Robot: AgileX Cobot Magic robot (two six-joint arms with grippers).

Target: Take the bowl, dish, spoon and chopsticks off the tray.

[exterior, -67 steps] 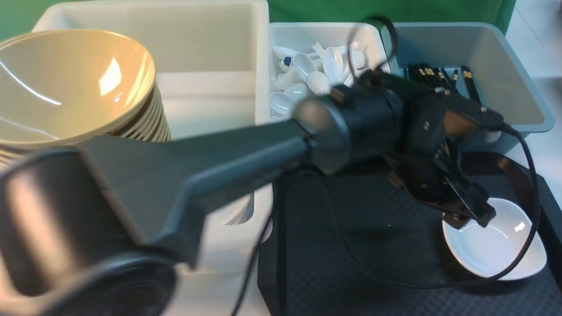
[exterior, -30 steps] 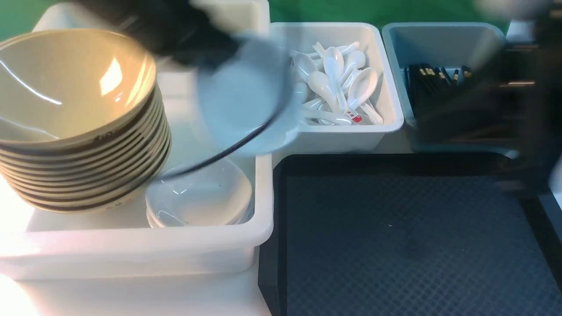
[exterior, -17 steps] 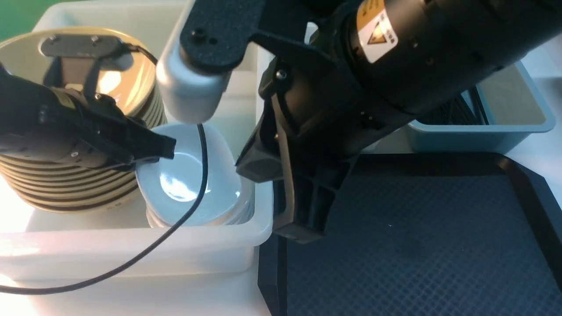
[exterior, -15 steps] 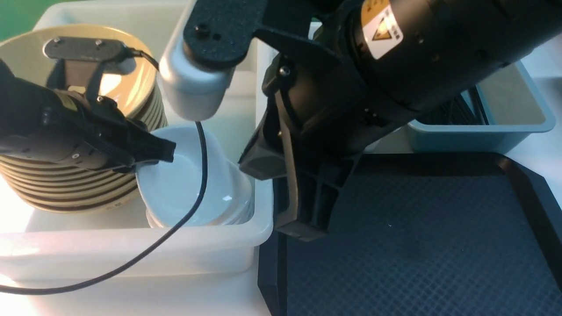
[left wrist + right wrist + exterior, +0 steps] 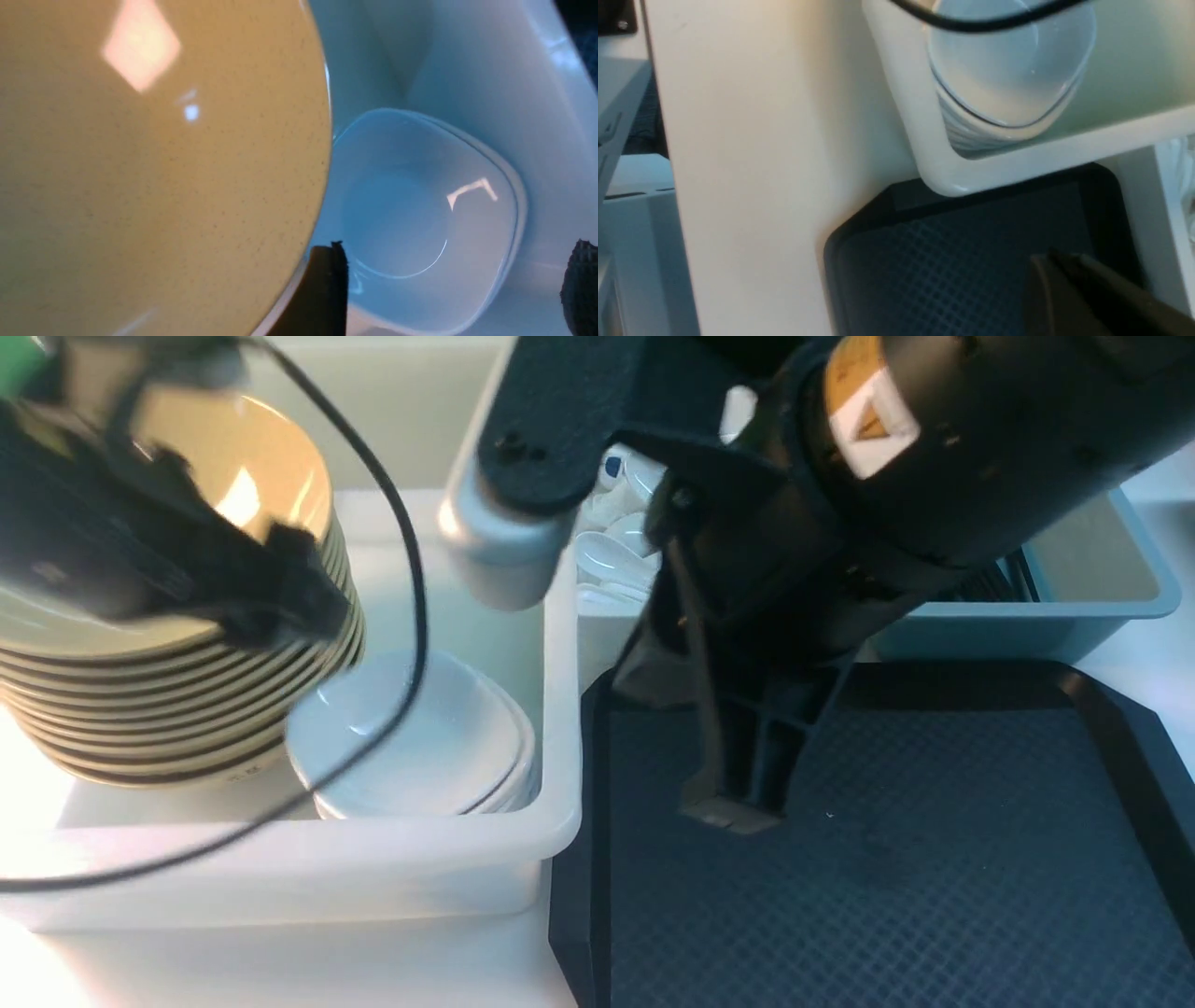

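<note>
The white dish [image 5: 411, 737] [image 5: 420, 219] [image 5: 1008, 70] lies on top of a stack of white dishes in the big white tub [image 5: 373, 849]. Beside it stands a stack of tan bowls [image 5: 187, 709], the top bowl [image 5: 140, 163] filling much of the left wrist view. My left gripper [image 5: 289, 607] [image 5: 453, 289] hangs blurred above the dish, open and holding nothing. My right gripper [image 5: 728, 812] [image 5: 1059, 266] is shut and empty, high over the black tray [image 5: 934, 877] [image 5: 948, 261]. White spoons [image 5: 607, 555] show in a small tub. The chopsticks are hidden behind the right arm.
The bulky right arm [image 5: 887, 476] crosses the middle of the front view and covers most of the small spoon tub. A grey-blue tub [image 5: 1102, 579] stands at the back right. A black cable [image 5: 411, 616] hangs across the white tub.
My left gripper has opened and let go of the dish, which now rests on the stack; the gripper has lifted up and back. The right arm has shifted to the right over the tray.
</note>
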